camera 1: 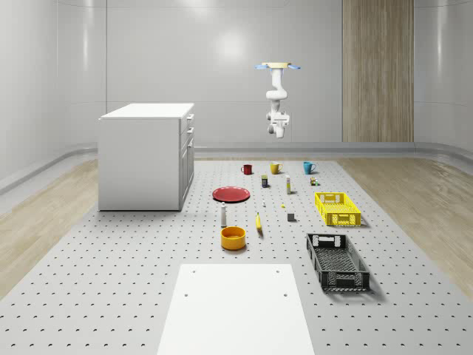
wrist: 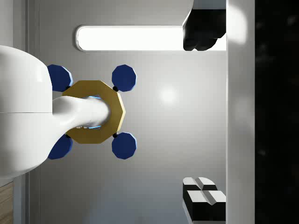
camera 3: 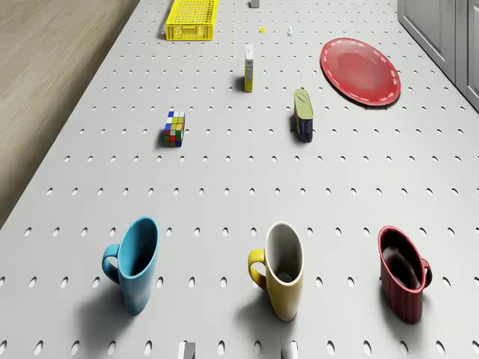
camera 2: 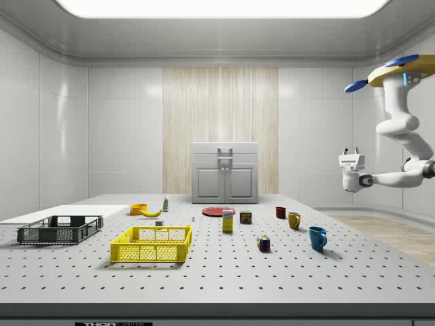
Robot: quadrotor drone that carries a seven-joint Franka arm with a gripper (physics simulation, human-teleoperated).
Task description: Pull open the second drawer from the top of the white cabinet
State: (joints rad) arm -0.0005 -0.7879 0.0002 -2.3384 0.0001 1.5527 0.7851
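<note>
Hand [camera 2: 352, 153] released: in the wrist view both fingers [wrist: 204, 198] stand wide apart with nothing between them. It is tipped up toward my own drone body [wrist: 93, 112], at mid height on the right of the side view. Arm is folded under the rotors.

Drone [camera 1: 278, 66] hovers high, upper centre-right of the whole-scene view, over the far end of the perforated surface [camera 1: 111, 296]. Not resting on anything.

Nearest in the drone view is a row of three mugs: blue mug [camera 3: 138, 262], yellow mug [camera 3: 283, 269], red mug [camera 3: 404, 273], all upright and apart from each other. Beyond them are the colour cube [camera 3: 174, 129], red plate [camera 3: 359, 71] and yellow crate [camera 3: 192, 19].

White cabinet [camera 1: 144, 159] stands on the surface, left of centre in the whole-scene view and centre in the side view, well apart from the hand. Second drawer [camera 2: 225, 161] sits just under the top one in the narrow stack above the two doors. It looks flush with the cabinet front, not pulled out.
</note>
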